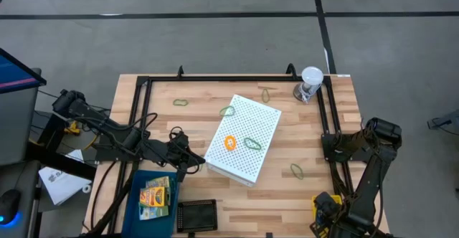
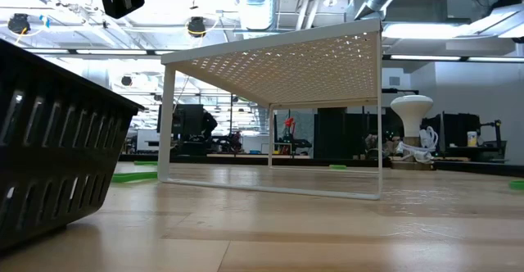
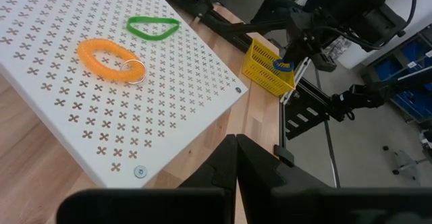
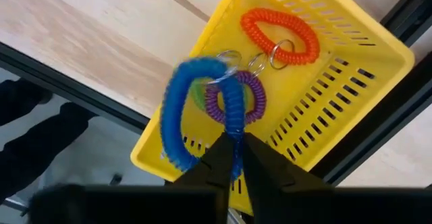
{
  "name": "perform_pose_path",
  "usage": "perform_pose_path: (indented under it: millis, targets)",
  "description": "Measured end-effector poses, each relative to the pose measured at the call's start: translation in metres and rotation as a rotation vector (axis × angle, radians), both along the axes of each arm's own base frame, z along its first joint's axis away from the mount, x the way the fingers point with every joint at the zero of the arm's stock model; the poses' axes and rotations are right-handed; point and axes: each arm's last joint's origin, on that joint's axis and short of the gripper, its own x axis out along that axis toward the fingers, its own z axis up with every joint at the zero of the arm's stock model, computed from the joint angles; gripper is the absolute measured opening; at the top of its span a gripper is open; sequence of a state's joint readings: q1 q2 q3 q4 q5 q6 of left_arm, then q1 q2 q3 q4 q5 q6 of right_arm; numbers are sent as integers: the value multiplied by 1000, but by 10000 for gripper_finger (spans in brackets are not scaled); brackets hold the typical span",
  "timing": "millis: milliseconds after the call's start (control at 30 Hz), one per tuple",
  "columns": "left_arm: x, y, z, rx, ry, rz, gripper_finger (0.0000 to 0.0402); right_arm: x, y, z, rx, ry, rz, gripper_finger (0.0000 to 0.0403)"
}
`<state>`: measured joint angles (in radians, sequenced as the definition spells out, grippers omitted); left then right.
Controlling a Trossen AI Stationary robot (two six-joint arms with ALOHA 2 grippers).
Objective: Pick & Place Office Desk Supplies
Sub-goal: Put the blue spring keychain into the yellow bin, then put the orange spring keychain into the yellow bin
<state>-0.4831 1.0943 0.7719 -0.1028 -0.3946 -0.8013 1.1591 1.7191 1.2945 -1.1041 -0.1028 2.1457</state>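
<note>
My right gripper hovers over the yellow basket at the table's near right corner, shut on a blue coiled band. An orange coil and a purple coil lie on the basket's floor. My left gripper is shut and empty, beside the near left corner of the white perforated box. An orange coil and a green band lie on the box's top. Olive bands lie flat on the table. Crayon boxes sit in a blue bin. My right gripper pinches one stretch of the blue coiled band's loop between its two fingers, coming from above and pointing down into the basket. The loop is lifted clear of the basket's floor, and the rest of it spreads out beside the fingers.
A clear cup with a white lid stands at the far right corner. A black basket sits at the near edge beside the blue bin. A black frame rail borders the table. Bare wood shows between the white box and the yellow basket.
</note>
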Motion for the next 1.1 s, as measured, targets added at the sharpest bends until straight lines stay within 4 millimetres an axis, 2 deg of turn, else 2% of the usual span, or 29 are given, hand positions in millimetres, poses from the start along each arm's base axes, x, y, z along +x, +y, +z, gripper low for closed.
perform_pose_path:
  millis: [267,400,600,767,867,1100]
  targets:
    - [0,0,0,1,0,0,0,-1,-1,0,-12,7,-1,138]
    - [0,0,0,2,1,-1,0,-2,-3,0,-20,35,-1,169]
    - [0,0,0,3,1,-1,0,0,-5,0,-40,18,-11,168]
    - [0,0,0,4,1,-1,0,12,-15,6,-68,-60,-50,155]
    - [0,0,0,4,1,-1,0,24,-31,15,-114,-122,-74,150]
    - [0,0,0,9,1,-3,0,59,-84,44,-212,-324,-69,148]
